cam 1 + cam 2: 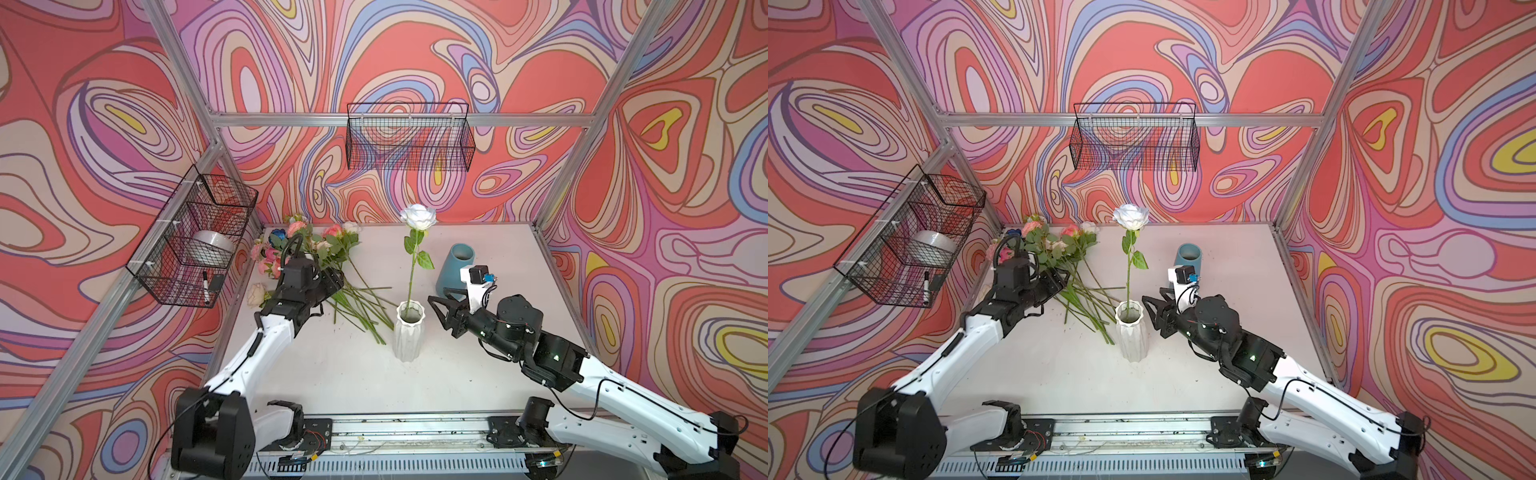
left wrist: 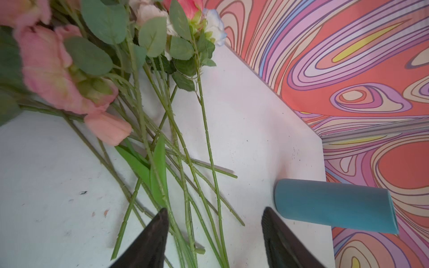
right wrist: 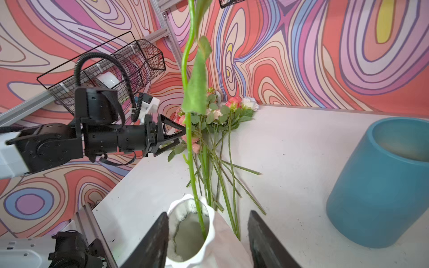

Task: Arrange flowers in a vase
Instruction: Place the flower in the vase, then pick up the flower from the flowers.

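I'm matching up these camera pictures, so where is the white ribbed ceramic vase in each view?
Both top views: white ribbed ceramic vase mid-table, holding one white rose.
Left wrist: not in it.
Right wrist: close up before the right gripper.
Shared landmark: teal tapered vase.

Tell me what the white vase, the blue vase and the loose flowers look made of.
White vase: matte ribbed ceramic, probably; rough grey inside.
Blue vase: smooth matte ceramic or plastic, thick-walled.
Flowers: likely fabric petals and leaves on plastic stems with moulded ridges.
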Robot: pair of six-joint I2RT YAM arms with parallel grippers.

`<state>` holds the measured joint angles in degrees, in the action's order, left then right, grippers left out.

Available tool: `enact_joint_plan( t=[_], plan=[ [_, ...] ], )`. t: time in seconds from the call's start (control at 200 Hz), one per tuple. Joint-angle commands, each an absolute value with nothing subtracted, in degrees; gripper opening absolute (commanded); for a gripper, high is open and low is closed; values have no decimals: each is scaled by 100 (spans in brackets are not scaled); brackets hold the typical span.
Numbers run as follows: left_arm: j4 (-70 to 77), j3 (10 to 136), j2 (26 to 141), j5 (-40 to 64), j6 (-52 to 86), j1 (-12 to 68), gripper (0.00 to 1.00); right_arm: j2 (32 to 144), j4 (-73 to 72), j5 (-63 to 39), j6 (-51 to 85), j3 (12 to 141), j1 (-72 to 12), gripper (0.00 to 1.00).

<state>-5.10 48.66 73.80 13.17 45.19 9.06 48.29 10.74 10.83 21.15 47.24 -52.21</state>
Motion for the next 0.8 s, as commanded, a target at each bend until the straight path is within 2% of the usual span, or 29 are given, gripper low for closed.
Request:
enact_joint_plan(
  t=[0.0,0.145,0.335,0.561,0.796],
  plan=[
    [-58,5390,8134,1687,4746,913,57,4737,1260,1459,2275,4645,-5246,54],
    [-25,6247,9086,1440,4495,1067,52,4763,1366,1507,2274,4683,-5243,54],
    [-777,7399,10293,908,4162,1257,48,4756,1491,1659,2237,4747,-5250,53],
    [-1143,7746,10791,383,4207,1283,53,4669,1610,1778,2233,4738,-5247,53],
    [-1024,7939,11346,517,4195,1345,48,4728,1629,1837,2228,4750,-5249,53]
  ],
)
